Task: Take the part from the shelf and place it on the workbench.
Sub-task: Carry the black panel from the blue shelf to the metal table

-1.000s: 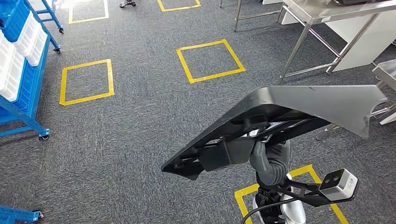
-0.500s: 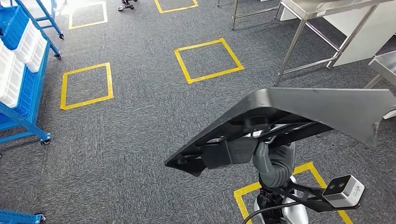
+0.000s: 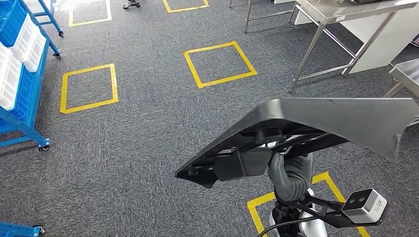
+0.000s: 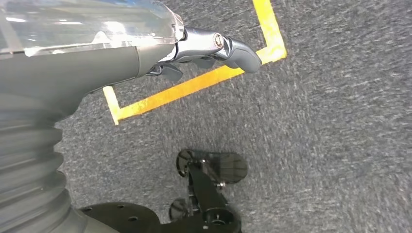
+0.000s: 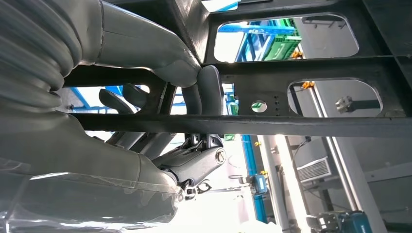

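Observation:
A large dark grey plastic part (image 3: 341, 116), a flat panel with a ribbed frame underneath, is carried tilted above the carpet. My right hand (image 3: 289, 173) grips it from below at the frame. The right wrist view shows that hand (image 5: 194, 92) with thumb and fingers wrapped round a black bar of the part's frame (image 5: 301, 125). My left hand (image 4: 204, 48) hangs over the grey carpet and holds nothing, its fingers loosely apart. A steel workbench (image 3: 346, 7) stands at the far right, beyond the part.
A blue shelf rack (image 3: 20, 74) with white bins stands at the left edge on castors. Yellow tape squares (image 3: 220, 64) mark the grey carpet, one of them (image 3: 296, 197) under my right arm. A second steel table corner (image 3: 405, 74) juts in at the right.
The whole picture has shifted slightly, so the camera moved. The part stays in my right hand at about the same tilt.

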Tool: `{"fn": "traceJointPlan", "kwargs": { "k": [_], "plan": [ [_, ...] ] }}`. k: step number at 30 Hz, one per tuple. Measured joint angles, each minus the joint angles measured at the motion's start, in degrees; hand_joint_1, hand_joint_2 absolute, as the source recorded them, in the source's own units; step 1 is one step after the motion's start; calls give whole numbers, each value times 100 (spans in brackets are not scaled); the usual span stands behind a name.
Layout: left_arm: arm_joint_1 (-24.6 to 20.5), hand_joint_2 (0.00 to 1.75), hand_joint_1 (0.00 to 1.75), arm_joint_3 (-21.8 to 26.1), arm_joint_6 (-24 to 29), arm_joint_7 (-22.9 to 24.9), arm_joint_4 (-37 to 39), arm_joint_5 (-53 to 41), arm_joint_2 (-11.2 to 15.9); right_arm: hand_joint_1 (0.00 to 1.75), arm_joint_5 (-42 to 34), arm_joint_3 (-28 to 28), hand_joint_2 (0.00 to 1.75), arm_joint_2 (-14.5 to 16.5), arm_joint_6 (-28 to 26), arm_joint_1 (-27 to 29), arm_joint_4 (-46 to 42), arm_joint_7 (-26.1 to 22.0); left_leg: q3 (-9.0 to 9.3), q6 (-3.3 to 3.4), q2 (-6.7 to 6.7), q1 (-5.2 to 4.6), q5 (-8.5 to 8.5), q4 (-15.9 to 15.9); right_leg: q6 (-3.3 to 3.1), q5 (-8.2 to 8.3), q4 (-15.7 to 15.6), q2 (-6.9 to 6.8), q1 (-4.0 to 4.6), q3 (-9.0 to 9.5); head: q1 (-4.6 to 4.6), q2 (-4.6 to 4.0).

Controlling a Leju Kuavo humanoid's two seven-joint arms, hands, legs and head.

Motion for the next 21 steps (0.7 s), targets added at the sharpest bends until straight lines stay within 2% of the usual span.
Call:
{"fn": "traceJointPlan", "kwargs": {
  "k": [1, 2, 3, 5, 6, 9, 10, 11, 12, 14, 15, 16, 17, 19, 21],
  "plan": [
    [10, 175, 0, 0, -1, 0, 0, 1, -1, 175, -1, 0, 175, 0, 0, 8, 1, 0, -1, -1, 1, 0, -1, 4, 2, 86, -16, -1, -5, 4, -1, 0],
    [16, 175, 0, 0, -1, 0, 0, 1, -2, 175, -1, 0, 175, 0, 0, 10, 0, 0, 4, -4, -1, 0, -5, 10, -1, 268, -267, -4, -11, 126, -1, 0],
    [19, 175, 0, 0, -2, -1, 0, 1, -5, 175, -2, 0, 175, 0, 0, 10, -1, 0, 13, -11, -3, 0, -11, 16, -11, 487, -668, -10, -17, 330, -1, 0],
    [19, 175, 0, 1, -2, -2, 0, 1, -9, 175, -13, 0, 175, 0, -7, 7, -2, 1, 14, -51, -9, -20, -28, 38, -46, 735, -1372, -23, -6, 678, -2, 0],
    [22, 175, 0, 1, -2, -2, 0, 1, -9, 175, -21, 0, 175, 0, -11, 9, -2, 1, 8, -81, -10, -27, -33, 45, -69, 764, -1538, -23, 6, 751, -4, 0],
    [31, 175, 0, 2, -2, -6, 0, 1, -9, 175, -36, -1, 175, 0, -19, 20, -2, 2, 5, -181, -4, -22, -45, 49, -157, 778, -1617, -4, 13, 765, -9, 0],
    [31, 175, 0, 1, -2, -13, 0, 0, -10, 175, -38, -1, 175, 0, -14, 19, -2, 3, -23, -210, -5, -16, -108, 124, -194, 793, -1642, -5, 4, 778, -9, 0],
    [32, 175, 0, 1, -3, -19, 0, 0, -13, 175, -43, -1, 175, 0, -7, 16, -1, 3, -100, -236, -9, -9, -230, 307, -229, 808, -1667, -9, -4, 789, -12, 0],
    [35, 175, 0, 1, -6, -25, 0, -1, -16, 175, -49, -1, 175, 0, 2, 14, 1, 4, -244, -257, -13, 2, -411, 623, -253, 817, -1679, -15, -6, 794, -15, 0],
    [47, 175, 0, 0, -14, -31, 0, -2, -22, 175, -66, 0, 175, 0, 13, 16, 15, 5, -614, -288, -16, 14, -759, 1408, -276, 820, -1675, -16, 9, 780, -20, 0],
    [55, 175, 0, 0, -17, -31, 0, -2, -23, 175, -73, -1, 175, -1, 16, 21, 27, 6, -735, -295, -16, 18, -815, 1659, -279, 819, -1669, -12, 16, 777, -19, 0],
    [61, 175, 0, 1, -19, -31, 0, -2, -24, 175, -80, -1, 175, -1, 21, 24, 40, 7, -751, -295, -16, 18, -754, 1687, -281, 818, -1662, -6, 19, 776, -19, 0],
    [65, 175, 0, 1, -20, -31, 0, -1, -24, 175, -85, -1, 175, -2, 27, 27, 50, 7, -657, -288, -17, 18, -597, 1486, -279, 815, -1654, 3, 21, 779, -19, 0],
    [60, 175, 0, 2, -21, -32, 0, -1, -24, 175, -91, -1, 175, -2, 41, 26, 61, 7, -267, -252, -38, 13, -220, 682, -260, 800, -1630, 22, 30, 779, -19, 0],
    [52, 175, 0, 1, -23, -34, 0, -2, -24, 175, -95, -1, 175, -2, 54, 28, 62, 7, -10, -205, -65, -4, -64, 142, -215, 790, -1607, 39, 46, 760, -15, 0]
  ]
}}
